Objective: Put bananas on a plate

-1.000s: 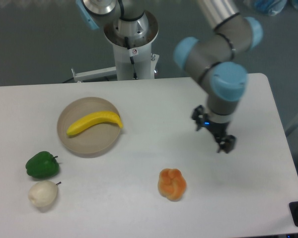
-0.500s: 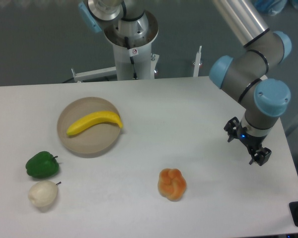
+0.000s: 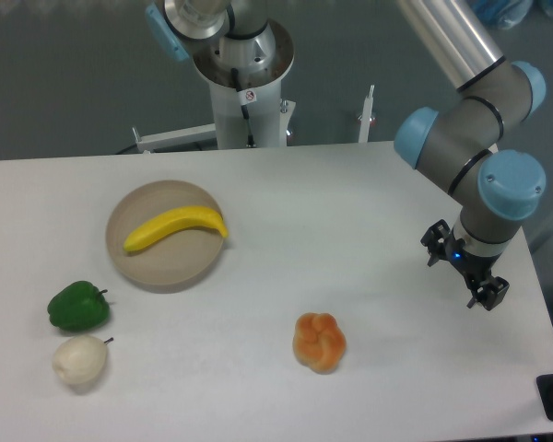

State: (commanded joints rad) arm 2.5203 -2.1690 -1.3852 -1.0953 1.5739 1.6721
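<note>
The yellow banana (image 3: 175, 227) lies across the round beige plate (image 3: 146, 265) at the left of the table. My gripper (image 3: 464, 270) is far to the right, near the table's right edge, well apart from the plate. Its two fingers are spread apart and hold nothing.
A green pepper (image 3: 77, 307) and a whitish pear-like piece (image 3: 79, 360) sit at the front left. An orange lobed bun (image 3: 319, 342) lies front centre. The robot's base column (image 3: 247, 83) stands behind the table. The table's right edge is close to the gripper.
The arm has swung right, from right of centre to near the table's right edge, slowing in the last half second. The banana and plate have not moved.
</note>
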